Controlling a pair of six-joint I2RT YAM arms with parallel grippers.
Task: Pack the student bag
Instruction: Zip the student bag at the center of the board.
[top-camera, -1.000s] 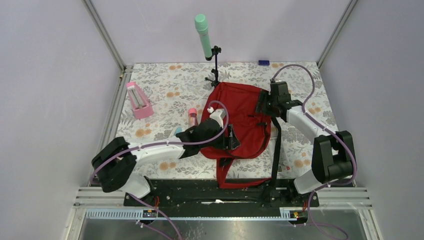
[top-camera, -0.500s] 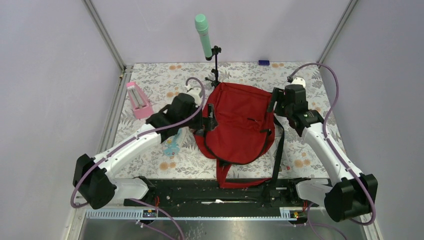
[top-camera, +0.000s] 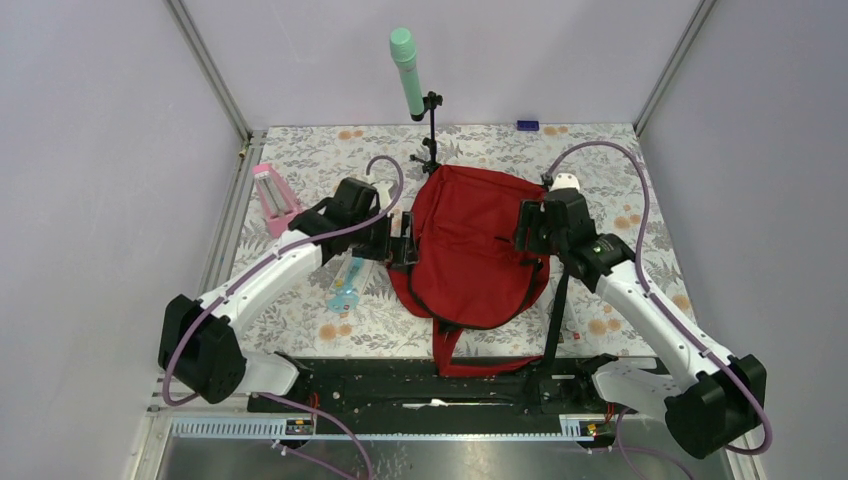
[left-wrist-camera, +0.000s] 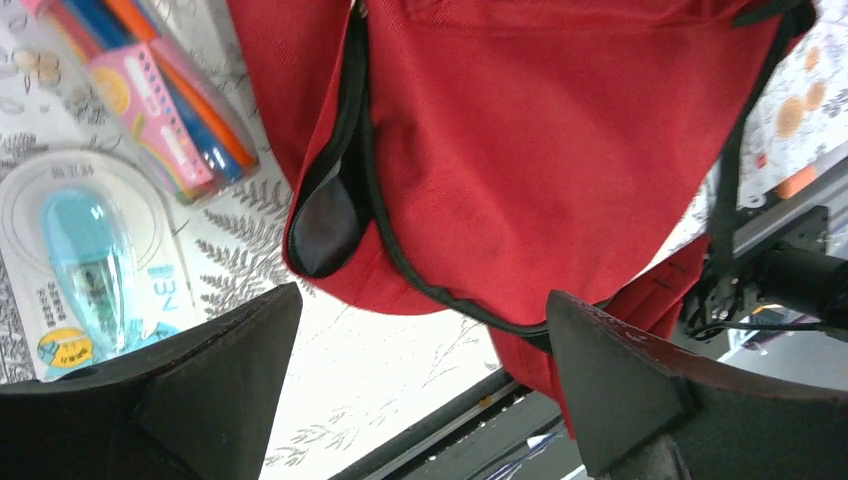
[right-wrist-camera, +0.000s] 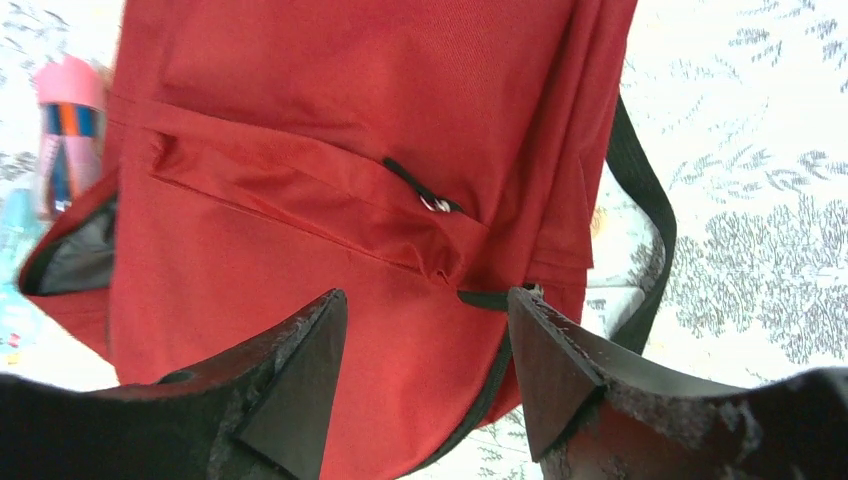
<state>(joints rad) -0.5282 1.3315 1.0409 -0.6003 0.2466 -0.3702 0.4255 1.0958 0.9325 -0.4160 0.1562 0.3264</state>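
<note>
Top external: large soft dark-red fabric backpack (top-camera: 470, 255) lies flat mid floral table (top-camera: 320, 175). Left gripper (top-camera: 408, 240) at its left edge, jaws wide apart, empty. Right gripper (top-camera: 524, 228) above its right side, jaws parted, gripping nothing.

**What the Cameras Could Not Show**

In the left wrist view the student bag (left-wrist-camera: 560, 150) ran off past the top edge. The open slit at its corner showed only dark lining, so its contents could not be told. Left of the bag, a clear tube of coloured pens (left-wrist-camera: 150, 90) was cut by the top edge. Also left of the bag, a blister-packed blue correction tape (left-wrist-camera: 90, 260) ran off the left edge and behind one finger of the left gripper (left-wrist-camera: 422, 290); its small print was unreadable. In the right wrist view the tube sat blurred, half behind the bag's left side. From above, the left arm (top-camera: 270, 280) covered the tube, and a small blue thing (top-camera: 527, 125) beyond the bag was too small to name.
</note>
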